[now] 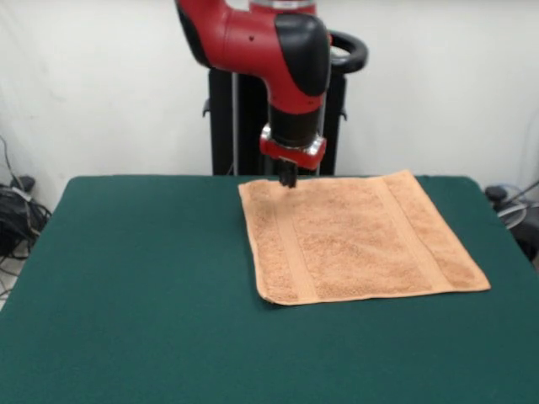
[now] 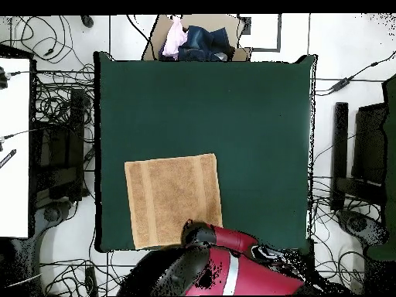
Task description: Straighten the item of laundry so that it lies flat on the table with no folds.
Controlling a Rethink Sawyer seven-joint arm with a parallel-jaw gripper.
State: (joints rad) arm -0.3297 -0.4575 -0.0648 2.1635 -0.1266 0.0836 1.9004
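The fingers (image 1: 288,178) hang at the tip of the red and black arm (image 1: 278,50), a short dark stub pointing straight down; whether they are spread or closed cannot be told from either view, and nothing shows between them. In the front view their tips sit at the far edge of the towel (image 1: 358,236), near its far left corner, seemingly touching or just above the cloth. Seen from overhead, the arm covers that same corner of the towel (image 2: 172,199), the one nearest the robot's base, so the contact itself stays hidden. The peach-orange towel lies spread out on the dark green surface (image 1: 126,286), its four edges showing and two paler woven bands running across it near opposite sides. It looks flat, with only a slight lift along the near left edge in the front view. From overhead, the towel sits in the corner of the surface (image 2: 255,116) close to the robot's base, near two of its edges, with broad bare green beyond it. Past the far edge of the surface from the towel, a heap of clothes (image 2: 193,40) lies in a cardboard box, and cables (image 2: 58,108) trail over the floor around the surface.
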